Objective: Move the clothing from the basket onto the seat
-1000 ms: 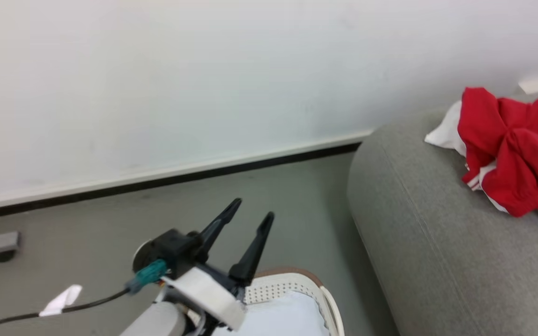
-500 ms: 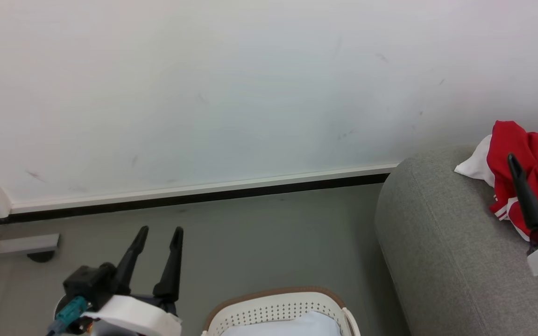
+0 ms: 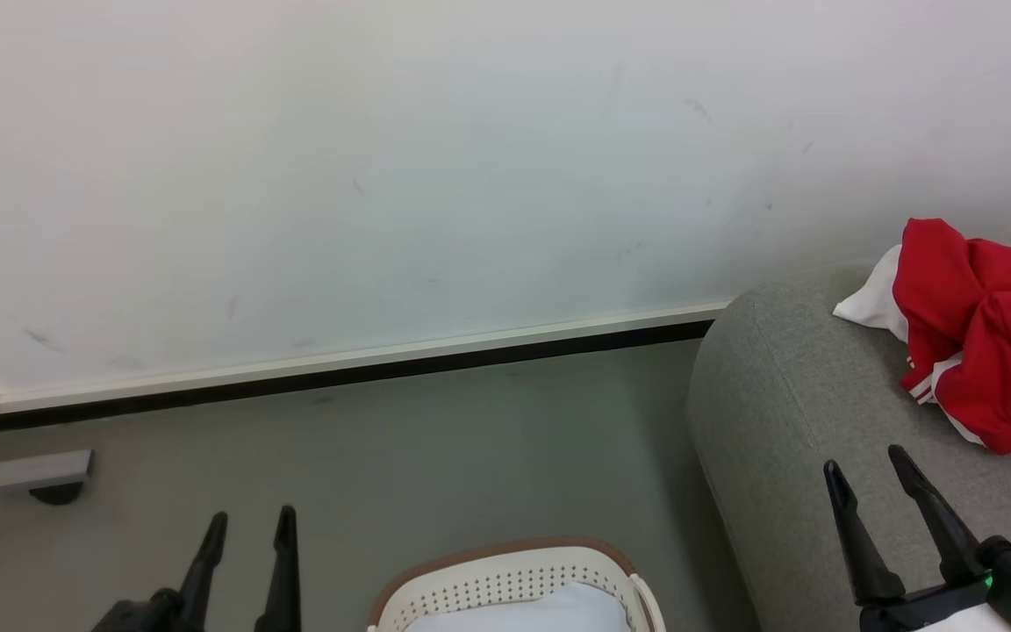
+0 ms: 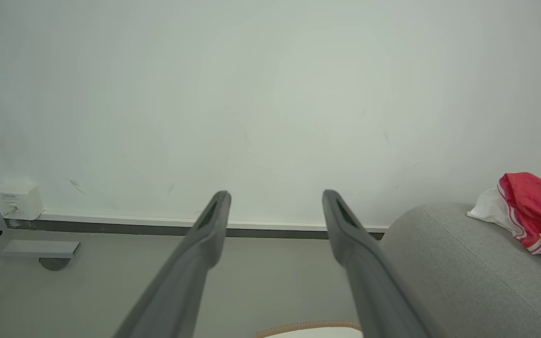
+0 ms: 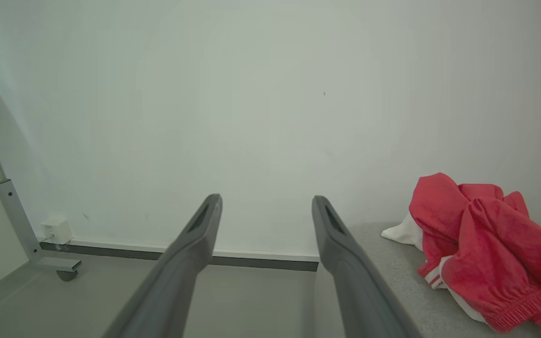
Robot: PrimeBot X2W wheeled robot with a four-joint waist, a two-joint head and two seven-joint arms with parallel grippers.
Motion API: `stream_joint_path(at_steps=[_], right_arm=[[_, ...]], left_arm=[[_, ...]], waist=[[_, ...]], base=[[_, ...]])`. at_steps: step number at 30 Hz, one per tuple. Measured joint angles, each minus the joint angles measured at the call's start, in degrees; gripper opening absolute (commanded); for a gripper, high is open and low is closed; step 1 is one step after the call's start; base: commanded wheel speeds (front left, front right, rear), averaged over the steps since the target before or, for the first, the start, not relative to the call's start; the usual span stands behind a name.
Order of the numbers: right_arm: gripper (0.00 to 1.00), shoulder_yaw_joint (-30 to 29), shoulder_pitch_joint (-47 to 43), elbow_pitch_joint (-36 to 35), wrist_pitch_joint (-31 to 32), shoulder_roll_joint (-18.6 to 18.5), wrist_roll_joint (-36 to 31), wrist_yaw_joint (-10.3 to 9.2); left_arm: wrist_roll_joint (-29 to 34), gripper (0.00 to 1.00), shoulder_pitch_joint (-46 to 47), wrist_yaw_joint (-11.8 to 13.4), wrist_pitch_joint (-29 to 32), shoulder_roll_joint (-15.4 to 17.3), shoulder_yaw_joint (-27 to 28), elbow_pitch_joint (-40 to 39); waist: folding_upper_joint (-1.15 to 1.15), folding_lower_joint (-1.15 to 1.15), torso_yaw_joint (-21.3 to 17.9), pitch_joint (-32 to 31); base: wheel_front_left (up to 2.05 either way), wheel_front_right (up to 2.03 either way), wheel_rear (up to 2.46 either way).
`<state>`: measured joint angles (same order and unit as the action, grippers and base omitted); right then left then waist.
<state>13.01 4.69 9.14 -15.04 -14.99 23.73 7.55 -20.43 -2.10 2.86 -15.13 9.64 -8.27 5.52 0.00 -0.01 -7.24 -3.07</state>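
Floor [image 3: 470, 439] lies open beside seat [image 3: 786, 395] edge; left pincer [image 3: 253, 516] and right pincer [image 3: 864, 460] gape wide.

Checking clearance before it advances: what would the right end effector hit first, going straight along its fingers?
The right end effector likely meets the wall first, passing beside the red clothing; depth is unclear.

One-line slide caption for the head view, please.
Red clothing heaped on the seat, basket on the floor beside it, left gripper and right gripper open and empty.
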Motion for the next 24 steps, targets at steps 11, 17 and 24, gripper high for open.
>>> stream_joint_path(at_steps=[11,17,24], right_arm=[[1.00,-2.70,-2.32,-0.45,0.00,4.53,-3.58,0.00],[1.00,-2.57,-2.11,-0.47,0.00,5.05,-3.74,0.00],[1.00,-2.00,-2.07,-0.32,0.00,5.32,-3.72,0.00]], left_arm=[[6.23,1.00,-1.36,-4.45,0.00,-4.14,5.69,0.59],[7.65,1.00,-1.35,-5.80,0.00,-5.34,6.97,0.91],[8.72,1.00,-1.33,-6.47,0.00,-6.06,7.66,1.54]], waist=[[0.00,0.00,-0.41,0.58],[0.00,0.00,-0.50,0.79],[0.00,0.00,-0.55,0.91]], base=[[0.00,0.00,0.00],[0.00,0.00,0.00],[0.00,0.00,0.00]])
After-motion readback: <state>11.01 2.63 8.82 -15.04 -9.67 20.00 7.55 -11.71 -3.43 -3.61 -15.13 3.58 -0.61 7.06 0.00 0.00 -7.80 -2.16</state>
